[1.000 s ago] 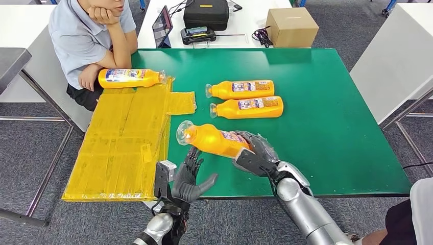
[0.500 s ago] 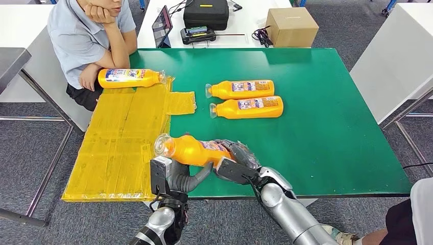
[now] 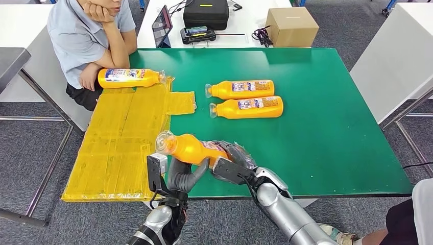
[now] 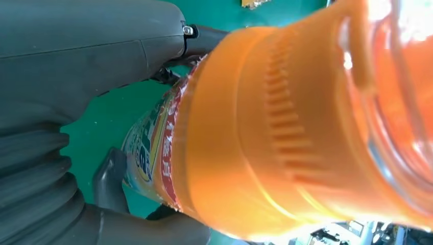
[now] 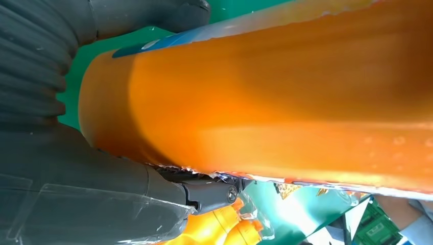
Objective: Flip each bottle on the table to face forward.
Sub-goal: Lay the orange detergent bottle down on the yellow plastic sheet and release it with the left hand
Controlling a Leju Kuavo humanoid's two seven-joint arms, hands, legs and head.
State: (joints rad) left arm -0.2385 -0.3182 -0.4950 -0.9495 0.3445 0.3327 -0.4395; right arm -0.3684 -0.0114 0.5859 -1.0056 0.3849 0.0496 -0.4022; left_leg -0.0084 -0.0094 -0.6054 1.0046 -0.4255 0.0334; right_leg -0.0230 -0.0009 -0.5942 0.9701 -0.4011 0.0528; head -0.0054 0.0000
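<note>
Green bench (image 3: 327, 122), wide bare stretch on its right side. Yellow sheet (image 3: 122, 148) overhangs its left edge. Held bottle (image 3: 191, 148) lifted at near edge, right robot hand (image 3: 232, 162) clamped on base, left robot hand (image 3: 184, 176) gripping under neck. Left wrist view: label print, unreadable. Two bottles (image 3: 240, 89) mid-bench; a fourth (image 3: 130, 77) beside a person (image 3: 87, 35).

1. An orange bottle (image 5: 286, 97) was gripped at its base end by the right hand (image 5: 92, 153).
2. Green worktop (image 5: 296, 204) and two further bottles (image 5: 224, 224) were seen beyond.
</note>
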